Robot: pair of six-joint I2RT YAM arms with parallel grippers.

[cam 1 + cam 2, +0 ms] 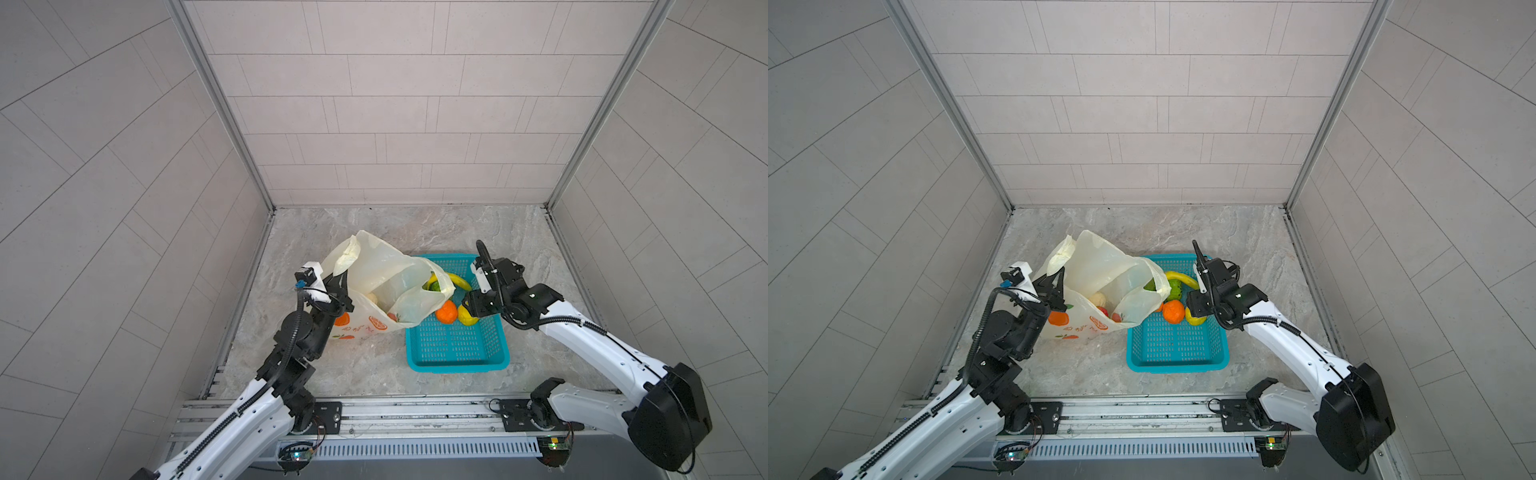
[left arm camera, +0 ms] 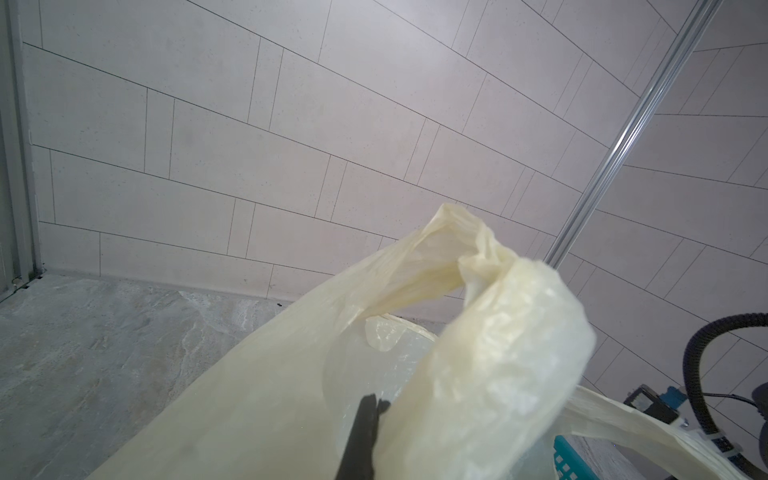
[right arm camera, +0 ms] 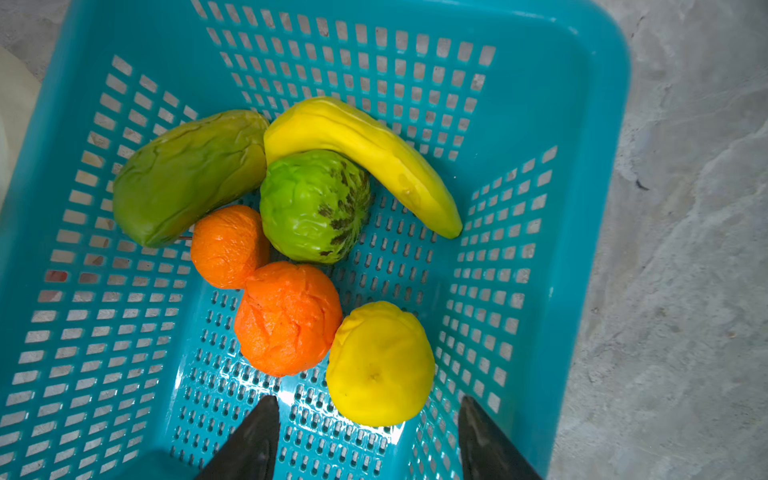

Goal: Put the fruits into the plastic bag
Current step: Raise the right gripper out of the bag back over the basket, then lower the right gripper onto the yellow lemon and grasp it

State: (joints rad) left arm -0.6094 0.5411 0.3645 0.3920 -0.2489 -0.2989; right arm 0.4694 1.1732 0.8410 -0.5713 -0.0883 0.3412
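- Plastic bag (image 1: 374,270): thin, crinkled, translucent cream film with orange fruit prints and orange characters too small to read. It slumps over the far left corner of the basket (image 3: 582,124).
- Basket: teal perforated plastic. It holds six wrinkled fruits at its far end:
  - one banana (image 3: 361,153)
  - one lemon (image 3: 380,365)
  - two oranges (image 3: 286,320)
  - two green pieces (image 3: 311,208)
- Left gripper (image 2: 368,415): jaws closed, pinching the bag's rim.
- Right gripper (image 3: 368,399): jaws apart, tips either side of the lemon and clear of it.

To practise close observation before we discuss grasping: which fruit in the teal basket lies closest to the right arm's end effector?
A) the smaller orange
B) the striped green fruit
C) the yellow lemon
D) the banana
C: in the right wrist view the yellow lemon sits right at the spread fingertips of the right end effector, while the banana lies beyond the other fruits.
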